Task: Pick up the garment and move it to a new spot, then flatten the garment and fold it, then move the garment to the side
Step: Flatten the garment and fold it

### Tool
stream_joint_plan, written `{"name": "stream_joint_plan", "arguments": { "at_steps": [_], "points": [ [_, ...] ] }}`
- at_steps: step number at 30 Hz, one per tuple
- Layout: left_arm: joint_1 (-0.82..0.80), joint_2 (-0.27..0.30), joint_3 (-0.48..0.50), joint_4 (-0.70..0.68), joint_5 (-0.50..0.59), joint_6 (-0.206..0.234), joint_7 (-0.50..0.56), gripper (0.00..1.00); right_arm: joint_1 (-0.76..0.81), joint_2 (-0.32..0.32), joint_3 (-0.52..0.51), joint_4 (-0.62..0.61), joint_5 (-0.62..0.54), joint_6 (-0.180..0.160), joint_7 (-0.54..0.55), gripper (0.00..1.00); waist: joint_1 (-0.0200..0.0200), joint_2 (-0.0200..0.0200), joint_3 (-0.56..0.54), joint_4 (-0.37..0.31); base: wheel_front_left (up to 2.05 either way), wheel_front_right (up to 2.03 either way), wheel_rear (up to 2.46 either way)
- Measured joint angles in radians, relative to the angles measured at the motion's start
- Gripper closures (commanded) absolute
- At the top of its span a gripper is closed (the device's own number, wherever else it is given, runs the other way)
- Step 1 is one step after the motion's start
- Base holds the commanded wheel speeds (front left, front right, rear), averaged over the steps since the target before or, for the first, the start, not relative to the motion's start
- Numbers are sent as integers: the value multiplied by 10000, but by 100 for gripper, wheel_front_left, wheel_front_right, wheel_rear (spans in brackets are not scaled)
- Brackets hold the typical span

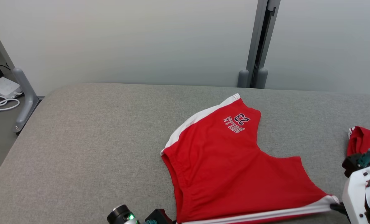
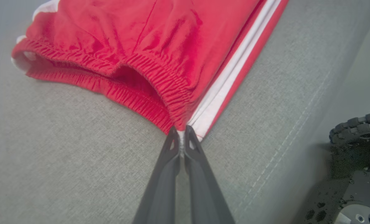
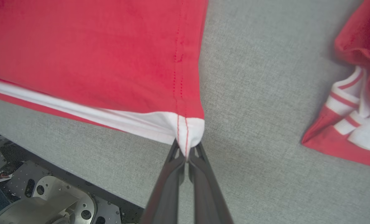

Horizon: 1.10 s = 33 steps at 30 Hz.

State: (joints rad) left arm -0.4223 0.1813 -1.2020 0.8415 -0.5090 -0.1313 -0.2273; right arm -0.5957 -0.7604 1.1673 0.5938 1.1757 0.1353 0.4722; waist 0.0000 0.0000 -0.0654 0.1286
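Grey surface [image 1: 94, 140], garment [image 1: 234, 168] at near edge

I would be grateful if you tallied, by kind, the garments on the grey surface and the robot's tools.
Garments: 2, the red shorts and a second red garment to the right
Tools: 2, the left tool and the right tool, each shut on a corner of the red shorts
Total: 4

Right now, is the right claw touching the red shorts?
Touching. The right wrist view shows the right claw shut on the white hem corner of the red shorts, cloth pinched between its fingertips.
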Motion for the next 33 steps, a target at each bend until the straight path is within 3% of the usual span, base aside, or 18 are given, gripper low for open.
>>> {"name": "stream_joint_plan", "arguments": {
  "at_steps": [10,22,33],
  "points": [
    [508,786,-709,-2217,-1179,2,1248,100,748,-1177,-117,-1465,554,-4,1221,100,0,0,-84,-27,0,0,0],
    [350,1302,-502,-3613,-2548,2,1340,100,621,-1312,-1206,-2077,364,-17,717,100,0,0,120,102,0,0,0],
    [-452,2253,-245,-6213,-6048,8,1494,100,-383,-1147,-2196,-2121,-157,-42,608,100,0,0,514,536,0,0,0]
  ]
}}
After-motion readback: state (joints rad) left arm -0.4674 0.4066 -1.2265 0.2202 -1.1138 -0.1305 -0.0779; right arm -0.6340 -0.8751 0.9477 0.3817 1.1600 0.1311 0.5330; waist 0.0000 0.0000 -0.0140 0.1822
